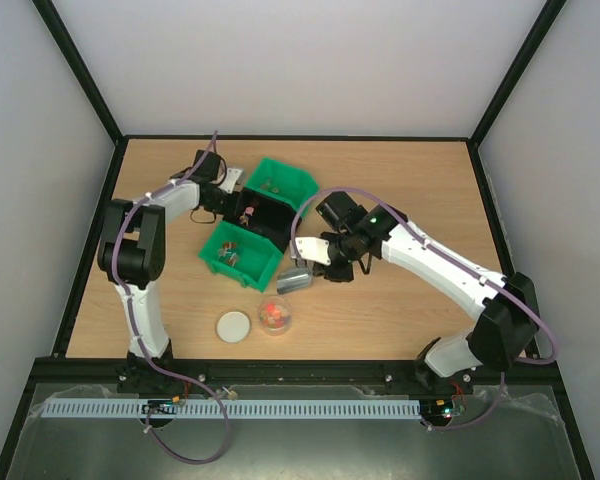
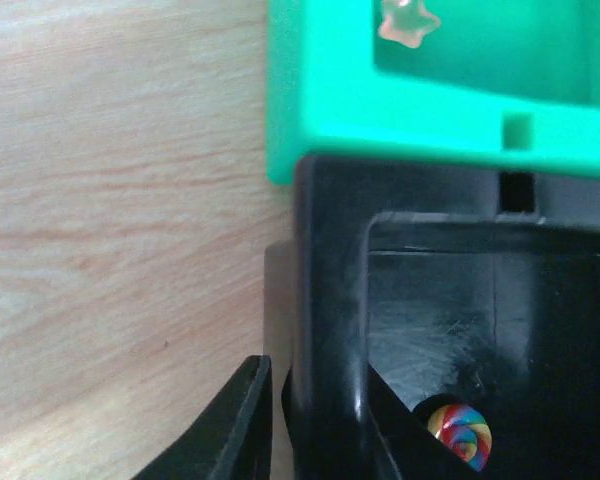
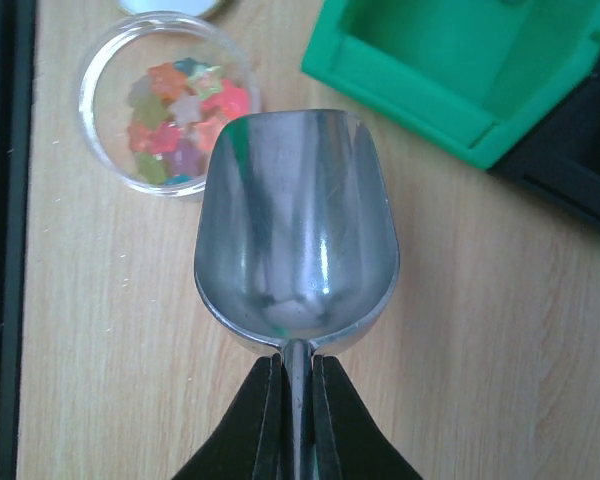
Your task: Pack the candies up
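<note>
The candies point(image 3: 175, 120) lie in mixed colours in a small clear round jar point(image 3: 92, 115) on the table; the jar also shows in the top view point(image 1: 274, 316). More candies lie in the near green bin point(image 1: 242, 256) and the far green bin point(image 1: 280, 182). My right gripper point(image 3: 298, 385) is shut on the handle of a metal scoop point(image 3: 295, 220). The scoop is empty and held just beside the jar. My left gripper point(image 2: 315, 378) is clamped over the wall of the black bin point(image 2: 330, 260). A rainbow swirl candy point(image 2: 460, 436) lies inside that bin. A pale star candy point(image 2: 408, 20) lies in the green bin point(image 2: 300, 90) behind it.
A white round lid point(image 1: 234, 326) lies left of the jar. The black bin point(image 1: 265, 215) sits between the two green bins at the table's middle left. Black frame rails edge the table.
</note>
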`<action>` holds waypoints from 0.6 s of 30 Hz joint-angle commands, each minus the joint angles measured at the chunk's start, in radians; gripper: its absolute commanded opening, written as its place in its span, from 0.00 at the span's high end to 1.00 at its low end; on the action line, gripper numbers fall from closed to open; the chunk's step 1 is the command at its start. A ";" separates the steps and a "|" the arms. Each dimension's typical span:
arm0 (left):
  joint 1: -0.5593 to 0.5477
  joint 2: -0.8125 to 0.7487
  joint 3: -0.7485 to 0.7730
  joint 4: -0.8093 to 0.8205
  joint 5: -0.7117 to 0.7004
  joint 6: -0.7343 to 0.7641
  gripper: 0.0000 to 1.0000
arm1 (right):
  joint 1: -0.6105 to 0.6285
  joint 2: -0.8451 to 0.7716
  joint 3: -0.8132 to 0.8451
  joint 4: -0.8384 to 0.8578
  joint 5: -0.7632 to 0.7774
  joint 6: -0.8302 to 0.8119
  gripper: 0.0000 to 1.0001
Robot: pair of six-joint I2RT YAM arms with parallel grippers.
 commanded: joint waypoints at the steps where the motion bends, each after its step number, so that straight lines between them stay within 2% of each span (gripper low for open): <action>1: -0.009 0.039 0.063 -0.002 0.002 -0.086 0.77 | -0.047 0.049 0.078 0.022 0.018 0.118 0.99; 3: -0.009 0.026 0.058 -0.013 0.016 -0.086 0.72 | -0.070 0.075 0.117 0.024 0.009 0.161 0.99; 6: -0.004 -0.014 0.047 -0.046 0.043 -0.062 0.59 | -0.097 0.123 0.178 0.012 -0.005 0.229 0.99; 11: 0.069 -0.107 0.036 -0.192 0.101 0.087 0.47 | -0.110 0.165 0.220 -0.003 -0.051 0.334 0.99; 14: 0.126 -0.145 0.035 -0.328 0.154 0.219 0.45 | -0.110 0.175 0.214 0.007 -0.079 0.360 0.99; 18: 0.142 -0.182 -0.015 -0.457 0.158 0.403 0.46 | -0.110 0.204 0.232 0.020 -0.091 0.396 0.99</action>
